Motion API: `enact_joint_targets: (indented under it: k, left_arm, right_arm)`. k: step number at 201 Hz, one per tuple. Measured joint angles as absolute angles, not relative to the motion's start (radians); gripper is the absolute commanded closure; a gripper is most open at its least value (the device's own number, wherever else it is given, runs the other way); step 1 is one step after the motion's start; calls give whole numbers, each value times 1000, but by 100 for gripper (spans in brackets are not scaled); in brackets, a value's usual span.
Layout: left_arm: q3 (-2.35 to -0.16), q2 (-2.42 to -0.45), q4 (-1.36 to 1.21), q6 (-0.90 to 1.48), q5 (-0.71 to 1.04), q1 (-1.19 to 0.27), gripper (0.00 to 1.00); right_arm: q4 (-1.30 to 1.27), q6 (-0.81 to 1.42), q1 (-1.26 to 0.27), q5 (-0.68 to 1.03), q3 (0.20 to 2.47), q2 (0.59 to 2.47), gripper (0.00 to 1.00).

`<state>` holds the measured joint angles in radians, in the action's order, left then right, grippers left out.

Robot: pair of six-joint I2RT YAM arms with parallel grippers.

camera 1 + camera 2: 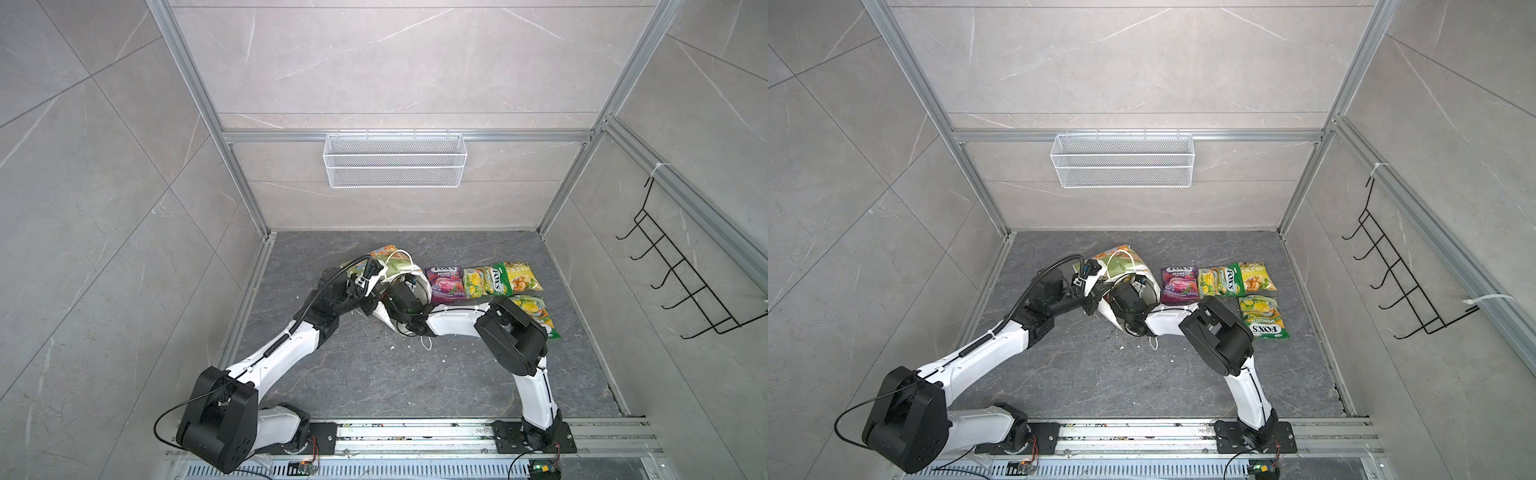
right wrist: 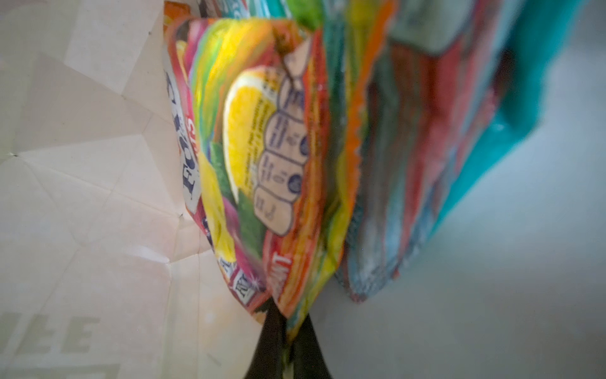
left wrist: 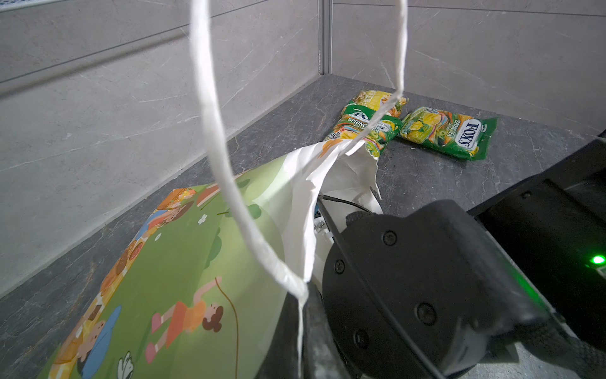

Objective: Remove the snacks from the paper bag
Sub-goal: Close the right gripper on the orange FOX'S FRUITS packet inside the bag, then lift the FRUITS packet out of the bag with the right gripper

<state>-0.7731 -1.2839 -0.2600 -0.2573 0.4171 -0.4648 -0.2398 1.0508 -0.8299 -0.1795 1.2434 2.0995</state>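
The paper bag (image 1: 384,254) lies on its side on the dark surface (image 1: 374,374), its mouth turned toward the right arm. The left fingers (image 3: 316,338) are pressed together on the bag's rim, at the foot of a white cord handle (image 3: 211,131). Deep inside the bag, the right fingers (image 2: 269,347) pinch the near edge of an orange pouch (image 2: 278,164), and a teal-red pouch (image 2: 426,147) stands just beside it. Outside the bag, a purple pouch (image 1: 445,284) lies nearest the right fingers. Two yellow-green pouches (image 1: 482,282) and a yellow pouch (image 1: 521,276) lie farther off.
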Motion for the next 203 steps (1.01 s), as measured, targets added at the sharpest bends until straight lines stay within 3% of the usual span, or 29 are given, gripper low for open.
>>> enact_joint_targets:
  k: [115, 203]
  left_arm:
    - [-757, -1284, -279, -257, 412, -465, 100]
    - [-757, -1284, -284, -257, 411, -465, 100]
  right_arm:
    - [-218, 951, -838, -180, 1035, 1806, 100]
    - [-47, 836, -850, -187, 968, 1567, 100]
